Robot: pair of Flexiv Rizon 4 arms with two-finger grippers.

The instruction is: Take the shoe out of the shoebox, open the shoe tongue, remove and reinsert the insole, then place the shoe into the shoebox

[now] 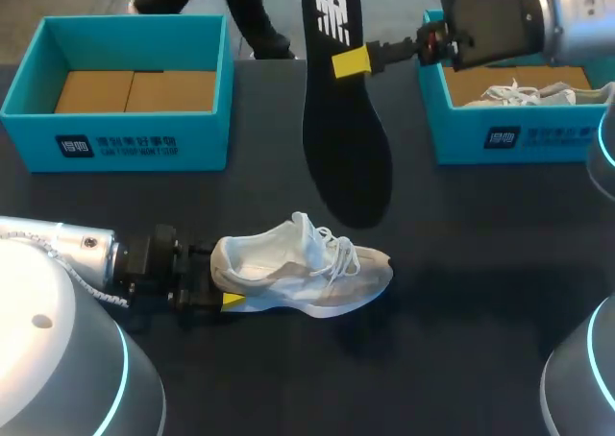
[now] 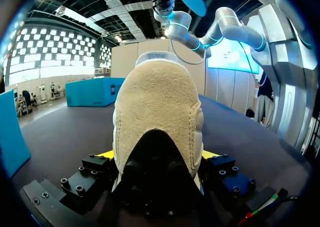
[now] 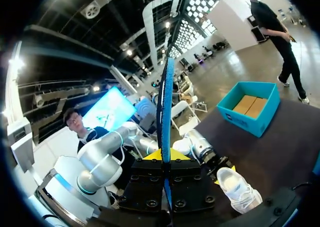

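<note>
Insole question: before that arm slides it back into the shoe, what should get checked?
1. Grip on the insole: ok, the right gripper pinches it from both sides.
2. Shoe held steady: ok, the left gripper is shut on its heel, sole on the table.
3. Shoe opening faces up: ok.
4. Opening spread wide enough: cannot tell.
5. Insole lined up with the opening: not ok, it hangs upright in the air, apart from the shoe.

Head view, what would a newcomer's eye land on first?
The long black insole, held up in the air above the dark table by the right pincer. Next, the white shoe sitting on the table near its middle, its heel clamped in the left pincer.
</note>
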